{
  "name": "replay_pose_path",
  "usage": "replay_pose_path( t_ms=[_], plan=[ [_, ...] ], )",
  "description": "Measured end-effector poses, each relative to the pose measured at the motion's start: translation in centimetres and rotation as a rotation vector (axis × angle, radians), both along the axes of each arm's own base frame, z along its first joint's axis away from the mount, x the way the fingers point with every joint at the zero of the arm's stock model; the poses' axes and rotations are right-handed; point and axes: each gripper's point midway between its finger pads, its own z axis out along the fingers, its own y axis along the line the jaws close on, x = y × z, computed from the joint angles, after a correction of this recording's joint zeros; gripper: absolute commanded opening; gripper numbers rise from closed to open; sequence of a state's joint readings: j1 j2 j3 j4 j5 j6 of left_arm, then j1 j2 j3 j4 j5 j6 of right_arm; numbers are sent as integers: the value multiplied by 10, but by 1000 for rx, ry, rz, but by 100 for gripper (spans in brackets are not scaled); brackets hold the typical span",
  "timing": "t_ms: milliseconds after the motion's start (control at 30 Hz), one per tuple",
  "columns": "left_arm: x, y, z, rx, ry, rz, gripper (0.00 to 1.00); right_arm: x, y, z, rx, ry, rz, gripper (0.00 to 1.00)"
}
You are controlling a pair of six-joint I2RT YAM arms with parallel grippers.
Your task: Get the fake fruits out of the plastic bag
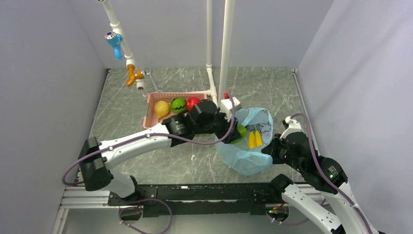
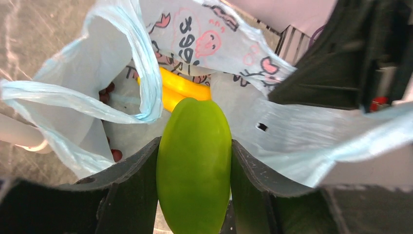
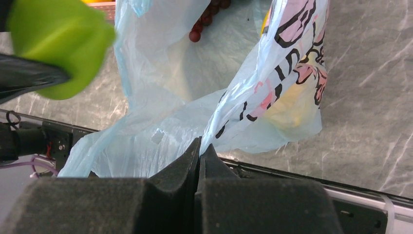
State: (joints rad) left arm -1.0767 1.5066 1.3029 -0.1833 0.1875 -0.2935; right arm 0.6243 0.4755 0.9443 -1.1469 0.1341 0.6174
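The green apple (image 2: 195, 165) is smooth, glossy and rounded; my left tool (image 1: 237, 132) holds it clamped between two matte black fingers (image 2: 129, 170), at the left edge of the plastic bag's (image 1: 246, 158) opening. The bag is thin, crinkly, translucent light-blue film with pink and black cartoon print, and it lies on the grey veined bench (image 1: 272, 87). My right tool (image 3: 199, 152) is pressed closed on a fold of that film at the bag's near side. Inside the bag I count two yellow bananas (image 1: 255, 138), just beyond the apple, and a cluster of dark red-purple grapes (image 3: 204, 19) that I cannot count. The pink lattice basket (image 1: 168, 95), left of the bag, carries at least four fruits: one yellow pear (image 1: 162, 108), one striped watermelon (image 1: 178, 104), one red apple (image 1: 193, 102), and an orange-yellow one mostly hidden by my left arm.
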Motion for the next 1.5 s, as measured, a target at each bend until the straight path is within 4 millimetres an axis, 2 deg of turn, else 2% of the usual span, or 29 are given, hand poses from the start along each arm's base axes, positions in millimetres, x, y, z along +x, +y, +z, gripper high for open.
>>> replay_pose_path(
  t_ms=[200, 333, 400, 567, 633, 800, 900, 967, 1033, 1200, 1367, 1500],
  plan=[
    [-11, 26, 43, -73, -89, -14, 36, 6, -1, 1, -20, -15, -4, 0],
    [-12, 51, 48, -71, -135, 17, 35, 8, 1, 2, -23, -20, 0, 0],
    [-6, 66, 46, -55, -149, 59, 34, 9, 1, 2, -23, -23, -1, 0],
    [40, 128, 22, 48, -151, 327, 32, 9, 1, 3, -23, -28, 0, 0],
    [63, 161, 6, 110, -140, 469, 31, 10, 1, 3, -25, -29, 1, 0],
    [102, 230, -34, 261, -118, 732, 29, 10, 1, 3, -26, -30, 3, 0],
    [117, 258, -49, 318, -99, 832, 23, 10, 1, 3, -28, -30, 4, 0],
    [132, 277, -60, 351, -64, 908, 12, 10, 1, 3, -28, -31, 5, 0],
    [144, 292, -74, 384, -19, 982, 9, 10, 1, 3, -28, -31, 5, 0],
    [167, 317, -115, 444, 129, 1135, 17, 10, 1, 5, -24, -41, 6, 0],
    [187, 319, -125, 436, 205, 1283, 20, 9, 0, 6, -18, -50, 6, 0],
    [191, 327, -127, 406, 264, 1442, 19, 9, 0, 7, -16, -53, 7, 0]
  ],
)
